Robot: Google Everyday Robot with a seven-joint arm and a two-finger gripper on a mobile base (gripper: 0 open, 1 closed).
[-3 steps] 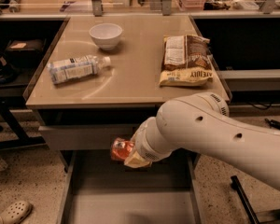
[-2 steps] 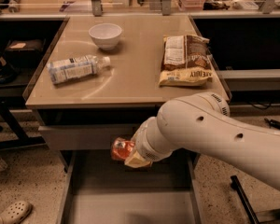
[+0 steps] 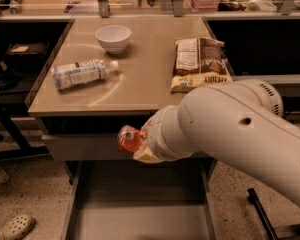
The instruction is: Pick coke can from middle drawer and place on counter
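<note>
The coke can [image 3: 126, 138], small and red-orange, hangs in the air in front of the grey drawer front, just below the counter's front edge. My gripper [image 3: 136, 145] is at the end of the big white arm and holds the can; the arm hides most of it. The middle drawer [image 3: 140, 211] is pulled open below, and the floor that shows is bare grey. The tan counter [image 3: 145, 79] lies above and behind the can.
On the counter a clear white-labelled bottle [image 3: 82, 73] lies on its side at the left, a white bowl [image 3: 113, 37] stands at the back, and one snack bag lies at the right. A sandal [image 3: 12, 227] lies on the floor at the lower left.
The gripper has risen with the coke can, from above the open drawer to nearer the counter's front edge. Things on the counter have not moved.
</note>
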